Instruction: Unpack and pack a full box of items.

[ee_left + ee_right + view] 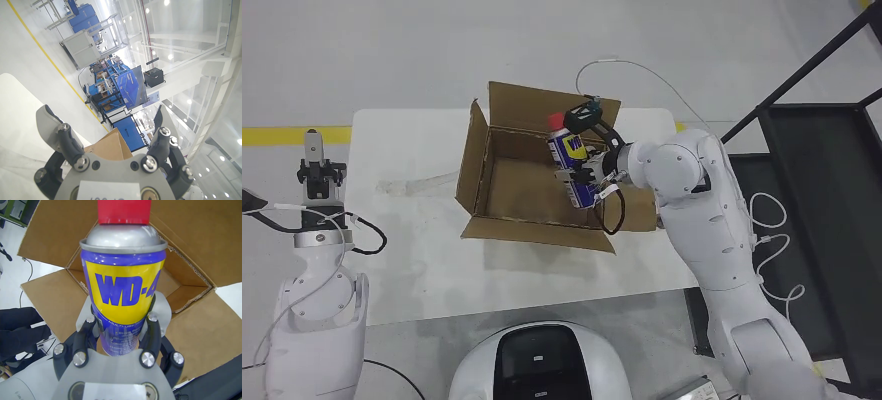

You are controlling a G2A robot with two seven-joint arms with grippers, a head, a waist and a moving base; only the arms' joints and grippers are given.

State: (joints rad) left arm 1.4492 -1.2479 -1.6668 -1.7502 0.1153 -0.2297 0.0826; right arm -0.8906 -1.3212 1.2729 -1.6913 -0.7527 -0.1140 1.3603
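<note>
— What do your arms [712, 220] look like?
— You see glossy white shells, with black cables [370, 238] looping by the wrists at nine and three o'clock. The left gripper [103, 111] and right gripper [123, 306] have grey plates, black linkages and silver screws.

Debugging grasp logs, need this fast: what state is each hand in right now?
Left hand: open, holding nothing.
Right hand: closed on the spray can, above the open cardboard box.

Spray can [122, 285] showing blue body w/ yellow panel, blue lettering, silver shoulder, red cap. Box [512, 190] showing plain brown cardboard. Table [402, 250] looking white. Floor stripe [282, 134] running yellow. Left gripper [103, 111], right gripper [122, 313] wearing grey plates, blk links.
</note>
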